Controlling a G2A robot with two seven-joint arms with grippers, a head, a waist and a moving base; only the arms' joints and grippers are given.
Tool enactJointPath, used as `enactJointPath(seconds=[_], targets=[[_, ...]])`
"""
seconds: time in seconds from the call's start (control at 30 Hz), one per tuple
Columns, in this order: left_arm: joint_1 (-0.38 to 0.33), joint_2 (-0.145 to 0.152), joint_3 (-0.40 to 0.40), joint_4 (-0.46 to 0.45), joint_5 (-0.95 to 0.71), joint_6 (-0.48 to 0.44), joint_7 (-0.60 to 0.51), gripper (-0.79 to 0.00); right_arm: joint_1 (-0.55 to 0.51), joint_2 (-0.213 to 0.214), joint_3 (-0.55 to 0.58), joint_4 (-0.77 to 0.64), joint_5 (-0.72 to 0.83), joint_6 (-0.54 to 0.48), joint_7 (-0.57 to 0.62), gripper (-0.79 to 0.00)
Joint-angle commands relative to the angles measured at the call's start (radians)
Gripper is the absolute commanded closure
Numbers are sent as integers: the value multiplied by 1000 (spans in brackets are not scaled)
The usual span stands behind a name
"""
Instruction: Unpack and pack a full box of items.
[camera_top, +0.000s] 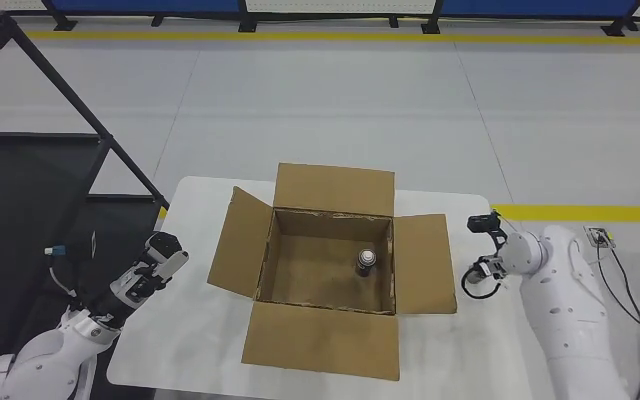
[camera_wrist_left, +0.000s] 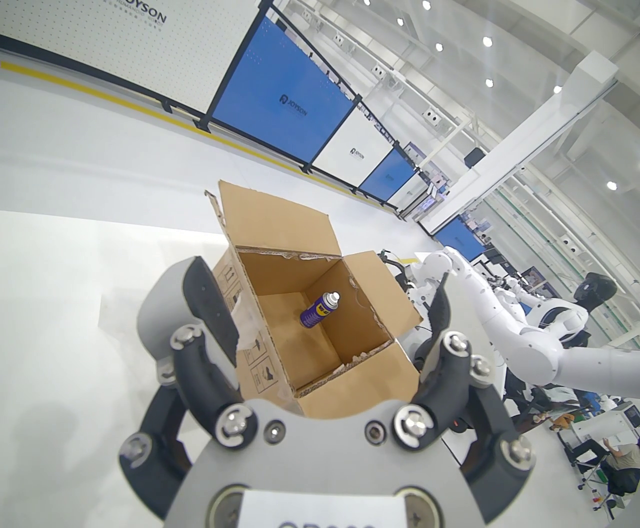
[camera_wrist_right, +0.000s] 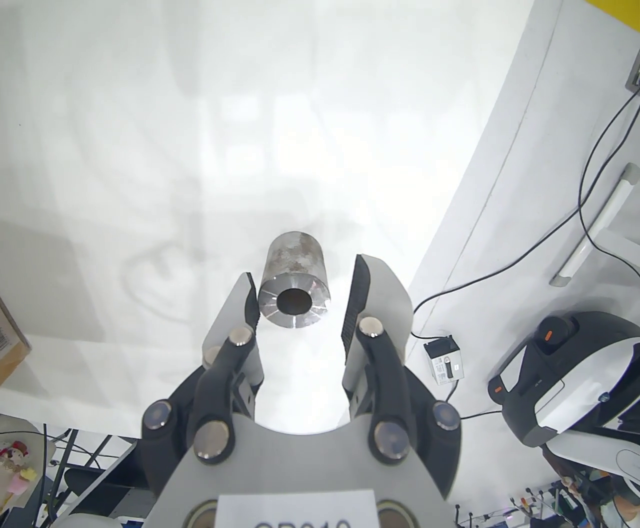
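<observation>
White table (camera_top: 190, 330), open box (camera_top: 320, 342) centred, right tool (camera_wrist_right: 304, 281) parted around cylinder (camera_wrist_right: 294, 262)

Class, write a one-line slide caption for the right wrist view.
Open right end effector around a hollow metal cylinder on the white table.

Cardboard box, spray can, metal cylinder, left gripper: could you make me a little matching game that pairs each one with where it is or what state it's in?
Things:
1. cardboard box
2. spray can
3. metal cylinder
4. left gripper

Places and states:
A. between the open fingers of the right gripper
B. open and holding nothing, off to one side of the box
C. on the white table, flaps folded outward
D. standing inside the box

Pairs: 1-C, 2-D, 3-A, 4-B
</observation>
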Motion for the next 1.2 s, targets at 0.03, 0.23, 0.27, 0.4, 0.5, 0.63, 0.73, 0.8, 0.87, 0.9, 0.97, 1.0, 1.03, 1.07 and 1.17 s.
enactJointPath(seconds=[0.03,0.23,0.27,0.4,0.5,0.63,0.73,0.8,0.87,0.9,0.97,1.0,1.03,1.07,1.17], targets=[[0,0,0,0,0,0,0,-785,-63,11,68,-162,44,53,-48,-566],[0,0,0,0,0,0,0,-785,-333,22,165,-776,119,136,-59,-785],[0,0,0,0,0,0,0,-785,-366,22,162,-856,125,135,-56,-785],[0,0,0,0,0,0,0,-785,-420,24,92,-1066,159,39,-58,-785],[0,0,0,0,0,0,0,-785,-388,25,-14,-1107,173,-62,-43,-785],[0,0,0,0,0,0,0,-785,-259,18,-204,-1022,215,-177,6,-785],[0,0,0,0,0,0,0,-785,-120,2,-364,-877,262,-258,76,-785],[0,0,0,0,0,0,0,-785,-27,-9,-486,-765,255,-258,77,-785],[0,0,0,0,0,0,0,-785,51,-25,-586,-658,284,-260,75,-785],[0,0,0,0,0,0,0,-785,88,-32,-628,-605,298,-262,73,-785],[0,0,0,0,0,0,0,-785,150,-48,-700,-509,338,-268,66,-785],[0,0,0,0,0,0,0,-785,179,-56,-733,-461,349,-266,68,-785],[0,0,0,0,0,0,0,-785,206,-64,-769,-422,361,-266,69,-785],[0,0,0,0,0,0,0,-785,230,-72,-798,-383,375,-266,69,-785],[0,0,0,0,0,0,0,-785,290,-95,-872,-291,398,-252,82,-785]])
